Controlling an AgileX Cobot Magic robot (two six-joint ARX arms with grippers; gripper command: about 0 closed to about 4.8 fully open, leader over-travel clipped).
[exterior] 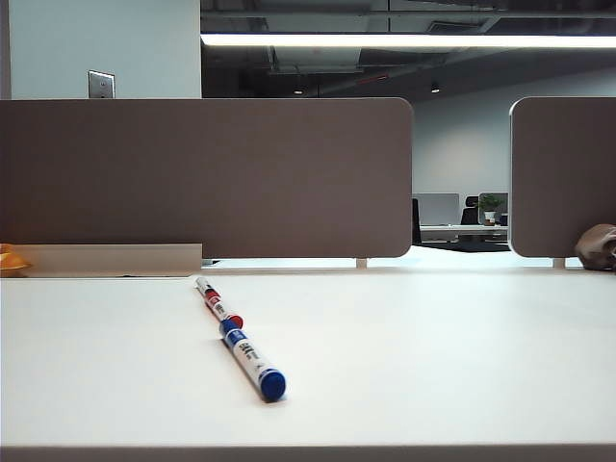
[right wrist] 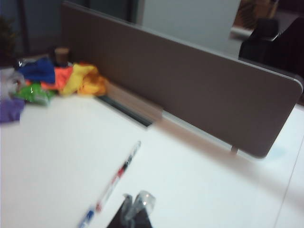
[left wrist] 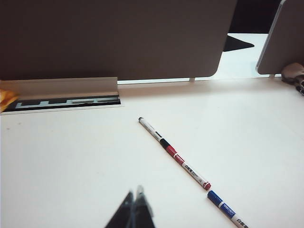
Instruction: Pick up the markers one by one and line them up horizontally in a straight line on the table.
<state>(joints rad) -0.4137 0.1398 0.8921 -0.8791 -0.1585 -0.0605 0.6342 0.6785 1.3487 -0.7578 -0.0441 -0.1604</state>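
Observation:
Three markers lie end to end in one straight row on the white table (exterior: 433,366), running away from the exterior camera. The blue marker (exterior: 252,360) is nearest, the red marker (exterior: 223,310) behind it, and the black marker (exterior: 202,285) farthest. In the left wrist view the black marker (left wrist: 152,130), red marker (left wrist: 190,170) and blue marker (left wrist: 227,209) lie beside my left gripper (left wrist: 136,192), which is shut and empty above bare table. My right gripper (right wrist: 136,197) is shut and empty, beside the blurred row with the blue marker (right wrist: 87,218). Neither arm shows in the exterior view.
Grey-brown partition panels (exterior: 207,178) stand along the back, with a cable tray (left wrist: 66,102) at their foot. A pile of coloured cloths (right wrist: 71,78) lies at the far left by the panel. A brown object (exterior: 599,247) sits at the back right.

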